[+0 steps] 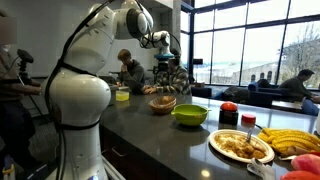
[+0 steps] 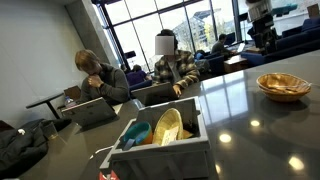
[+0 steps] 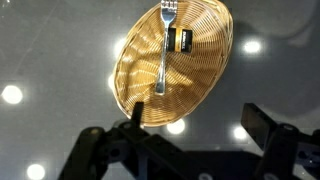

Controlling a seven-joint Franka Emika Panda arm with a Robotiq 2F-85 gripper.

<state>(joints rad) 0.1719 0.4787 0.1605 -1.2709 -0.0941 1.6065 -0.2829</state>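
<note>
Tall windows (image 1: 240, 40) line a café-like room where people sit at tables. A long, dark grey glossy surface (image 3: 40, 60) carries everything. Near one edge a grey plastic crate (image 2: 160, 158) holds a yellow woven basket (image 2: 168, 127) standing on edge beside a teal item (image 2: 135, 133). Well in from the edges lies an oval woven wicker basket (image 3: 135, 75). The arm's black jaws hang over its rim, spread wide and empty. Inside the basket a metal fork (image 3: 164, 50) lies lengthwise, with a small dark, yellow-labelled battery (image 3: 182, 41) just beside its neck.
</note>
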